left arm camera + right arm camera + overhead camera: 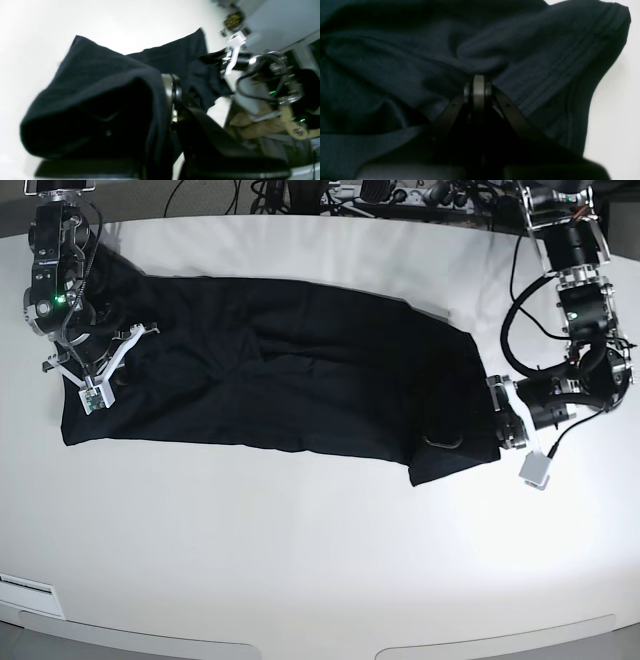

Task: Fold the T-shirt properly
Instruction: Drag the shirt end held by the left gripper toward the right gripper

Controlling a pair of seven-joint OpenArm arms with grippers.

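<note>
T-shirt point(270, 370): I see it spread lengthwise across the far half of the table, black, creased at mid-body, one end near each arm.
Right end of shirt: doubled over itself into a thick fold at the near right corner.
Left gripper point(497, 412): clenched on the shirt's right end; my wrist view shows cloth draped over the jaws.
Right gripper point(478, 78): clenched, pinching a bunched fold just beside the stitched hem.
Table point(300, 560): white, bare surface on the near side.
Cables point(300, 195): far edge, behind the table.
</note>
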